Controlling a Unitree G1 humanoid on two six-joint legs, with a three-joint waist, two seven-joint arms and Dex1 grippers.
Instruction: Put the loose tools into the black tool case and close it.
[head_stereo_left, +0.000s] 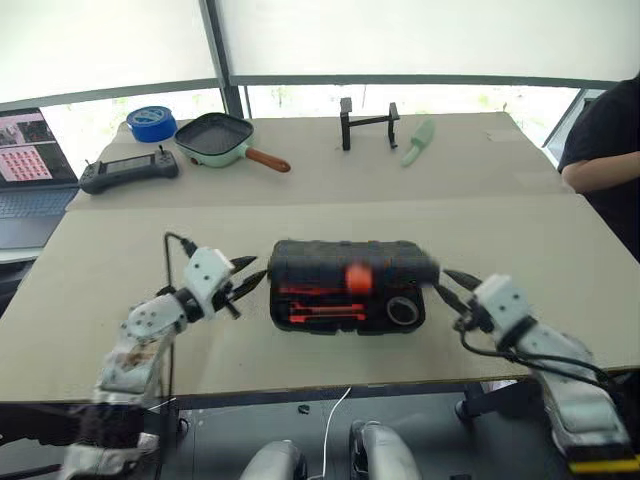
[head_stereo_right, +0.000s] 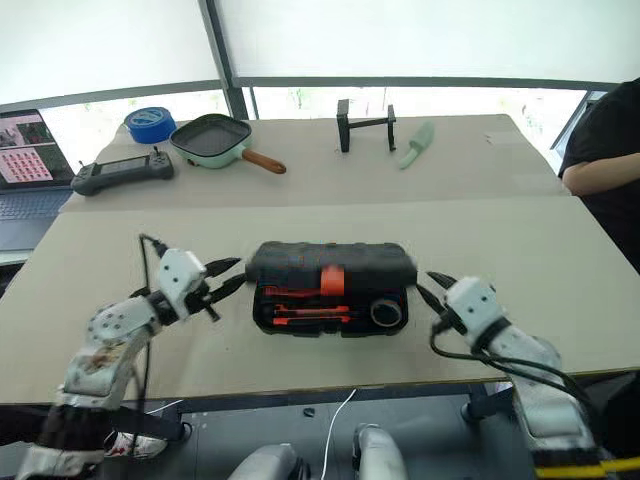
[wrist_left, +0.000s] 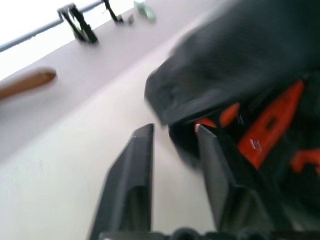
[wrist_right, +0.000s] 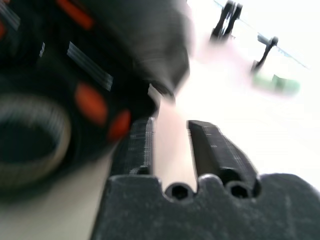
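Your black tool case (head_stereo_left: 348, 287) sits mid-table, lid half down and blurred, orange latch (head_stereo_left: 358, 277) on its front edge, orange-handled screwdrivers (head_stereo_left: 318, 305) and the tape roll (head_stereo_left: 403, 310) visible in the gap. Your left gripper (head_stereo_left: 250, 272) is just off the case's left end, fingers parted, holding nothing. Your right gripper (head_stereo_left: 452, 285) is just off the case's right end, fingers parted, empty too.

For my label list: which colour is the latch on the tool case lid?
Orange latch, clearest in the right eye view.
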